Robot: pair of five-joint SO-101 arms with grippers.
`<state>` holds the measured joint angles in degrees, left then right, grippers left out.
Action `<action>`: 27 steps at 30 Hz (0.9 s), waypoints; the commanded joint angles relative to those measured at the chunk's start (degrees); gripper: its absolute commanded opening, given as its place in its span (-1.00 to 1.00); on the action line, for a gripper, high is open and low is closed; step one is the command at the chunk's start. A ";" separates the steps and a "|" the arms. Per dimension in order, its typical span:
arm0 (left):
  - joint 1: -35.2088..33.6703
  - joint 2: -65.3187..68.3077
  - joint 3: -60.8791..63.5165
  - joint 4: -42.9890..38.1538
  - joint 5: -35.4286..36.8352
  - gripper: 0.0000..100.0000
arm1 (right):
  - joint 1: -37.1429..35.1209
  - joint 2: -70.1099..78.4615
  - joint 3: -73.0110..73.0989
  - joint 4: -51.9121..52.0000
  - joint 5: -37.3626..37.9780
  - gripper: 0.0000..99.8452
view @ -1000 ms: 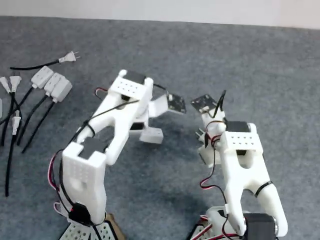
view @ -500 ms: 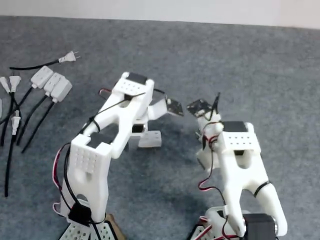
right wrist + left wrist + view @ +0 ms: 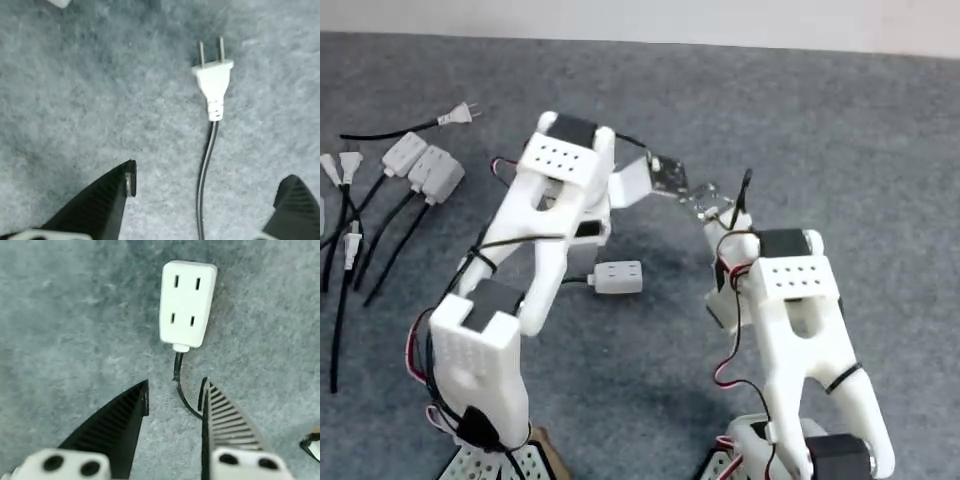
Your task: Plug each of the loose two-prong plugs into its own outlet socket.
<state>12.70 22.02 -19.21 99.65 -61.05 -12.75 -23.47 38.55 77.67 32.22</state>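
Near the worktop [image 3: 880, 150] middle a white outlet socket [image 3: 187, 302] is laid flat, its cord [image 3: 177, 372] running between the parted fingers of the left gripper [image 3: 175, 385]. A two-prong plug [image 3: 214, 82] is seen ahead of the right gripper [image 3: 209, 180], whose fingers are spread wide, with grey surface on every side.

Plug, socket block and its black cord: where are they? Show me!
plug [image 3: 214, 85], right wrist view, on its white body below the prongs.
socket block [image 3: 187, 302], left wrist view, middle of its face.
cord [image 3: 176, 371], left wrist view, where it leaves the block.
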 commanded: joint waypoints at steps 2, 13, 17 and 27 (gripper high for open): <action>-1.36 -8.22 -2.68 1.14 4.22 -0.62 | -0.66 -0.22 -1.71 0.84 3.43 -0.16; -21.32 -9.54 -3.21 -13.63 23.38 -0.62 | -0.13 1.71 -1.89 -11.74 14.07 -0.16; -27.65 -9.36 -2.59 -17.85 23.38 -0.63 | 0.48 6.99 -2.95 -15.96 13.71 -0.16; -31.25 -9.98 0.48 -17.49 23.38 -0.63 | 0.31 6.99 2.68 -24.31 21.63 -0.16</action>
<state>-16.57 15.69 -17.98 82.86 -38.37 -13.01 -12.92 39.34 54.99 48.92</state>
